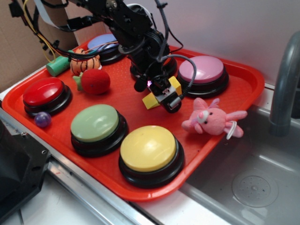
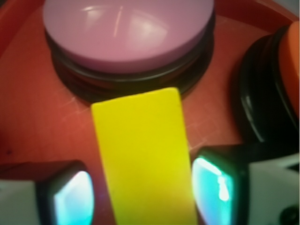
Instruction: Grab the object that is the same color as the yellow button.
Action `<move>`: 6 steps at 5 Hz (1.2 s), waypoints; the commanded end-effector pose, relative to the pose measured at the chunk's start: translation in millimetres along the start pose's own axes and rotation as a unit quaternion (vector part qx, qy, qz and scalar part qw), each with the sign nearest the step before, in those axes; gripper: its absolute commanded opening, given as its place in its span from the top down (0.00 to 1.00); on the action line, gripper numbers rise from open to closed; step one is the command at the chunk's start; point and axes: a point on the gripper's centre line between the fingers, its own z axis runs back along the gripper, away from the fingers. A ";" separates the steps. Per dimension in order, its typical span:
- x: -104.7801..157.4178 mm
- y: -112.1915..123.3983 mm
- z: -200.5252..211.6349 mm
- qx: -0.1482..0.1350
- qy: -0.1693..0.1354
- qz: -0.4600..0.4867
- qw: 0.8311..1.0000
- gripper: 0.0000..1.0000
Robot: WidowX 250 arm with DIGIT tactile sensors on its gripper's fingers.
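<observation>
The gripper [image 2: 143, 192] straddles the yellow wedge [image 2: 143, 159], right finger touching it and a slim gap at the left, near the middle of a red tray [image 1: 243, 79]. A pink button [image 2: 126, 33] sits just beyond. The yellow button [image 1: 149, 149] rests at the tray's near edge, beside a grey sink [image 1: 262, 187].

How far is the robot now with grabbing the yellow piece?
Done: the end effector has reached the yellow wedge, near the pink button. In hand: its fingers straddle the wedge, a small gap showing on the left. Left: closing and lifting it off the red tray.
</observation>
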 end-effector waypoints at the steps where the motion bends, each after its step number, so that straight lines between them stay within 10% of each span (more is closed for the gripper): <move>1: 18.7 -3.7 7.5 0.008 -0.013 0.003 1.000 0.88; 6: -22.8 33.1 185.6 0.085 0.039 0.240 0.966 1.00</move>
